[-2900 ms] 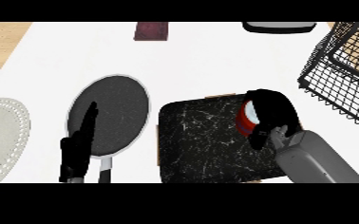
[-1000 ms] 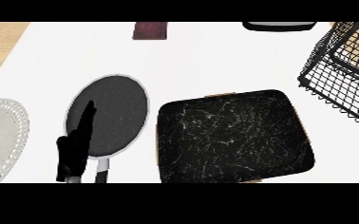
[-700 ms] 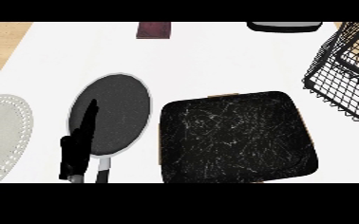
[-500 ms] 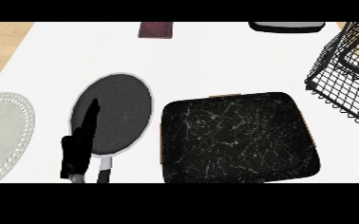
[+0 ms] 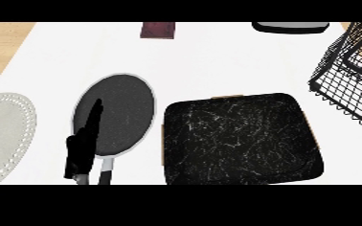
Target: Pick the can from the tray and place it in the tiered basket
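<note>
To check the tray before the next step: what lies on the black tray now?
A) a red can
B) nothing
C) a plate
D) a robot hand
B: the black tray shows only its bare marbled top, with no can, plate or robot hand on it.

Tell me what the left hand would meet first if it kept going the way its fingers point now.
The left hand points up the view, fingertips over the dark pan. Going straight on, it would pass over the pan's far rim, then bare white counter. Its height above the pan is unclear, so contact with the pan is possible.
</note>
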`<state>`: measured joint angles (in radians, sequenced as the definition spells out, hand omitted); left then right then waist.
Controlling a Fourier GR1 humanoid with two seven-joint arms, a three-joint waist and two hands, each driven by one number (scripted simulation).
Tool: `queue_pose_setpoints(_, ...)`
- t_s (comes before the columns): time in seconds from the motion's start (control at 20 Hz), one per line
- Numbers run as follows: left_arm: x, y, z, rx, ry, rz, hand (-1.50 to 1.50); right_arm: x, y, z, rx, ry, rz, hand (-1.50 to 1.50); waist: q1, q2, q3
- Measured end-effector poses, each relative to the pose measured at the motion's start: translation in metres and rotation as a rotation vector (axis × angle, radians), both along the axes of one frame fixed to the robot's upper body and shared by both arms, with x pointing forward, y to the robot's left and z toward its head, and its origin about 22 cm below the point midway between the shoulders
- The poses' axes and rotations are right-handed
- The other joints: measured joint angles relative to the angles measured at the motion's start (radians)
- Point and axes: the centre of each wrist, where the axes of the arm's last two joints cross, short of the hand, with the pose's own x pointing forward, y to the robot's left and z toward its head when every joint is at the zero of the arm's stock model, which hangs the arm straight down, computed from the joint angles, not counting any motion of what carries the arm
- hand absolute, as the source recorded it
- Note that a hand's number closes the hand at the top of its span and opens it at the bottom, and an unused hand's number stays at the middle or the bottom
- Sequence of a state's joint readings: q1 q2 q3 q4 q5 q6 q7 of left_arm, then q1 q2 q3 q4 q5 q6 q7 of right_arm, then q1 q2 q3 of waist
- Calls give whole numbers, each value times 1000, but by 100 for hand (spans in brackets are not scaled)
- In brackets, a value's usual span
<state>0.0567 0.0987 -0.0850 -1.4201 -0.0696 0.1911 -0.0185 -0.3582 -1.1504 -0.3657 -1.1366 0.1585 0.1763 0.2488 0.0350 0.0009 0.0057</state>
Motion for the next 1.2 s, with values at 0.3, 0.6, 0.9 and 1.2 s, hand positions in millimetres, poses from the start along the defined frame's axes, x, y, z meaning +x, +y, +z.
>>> queue_pose_setpoints(0.3, 2, 0, 3, 2, 15, 10, 0, 35, 7, -32, 8, 31, -25, 150, -2, 0, 0)
queue_pose_setpoints(0.6, 4, 2, 4, -1, 19, 8, 0, 60, 8, -65, 176, 2, -16, -150, -6, 0, 0)
queue_pose_setpoints(0.9, 3, 1, 5, 1, 22, 21, 0, 75, 8, -89, 414, -91, 13, -150, -9, 1, 0)
queue_pose_setpoints(1.2, -3, 6, 3, 1, 19, 25, 0, 75, 1, -82, 565, -274, 25, -150, -21, -3, 0)
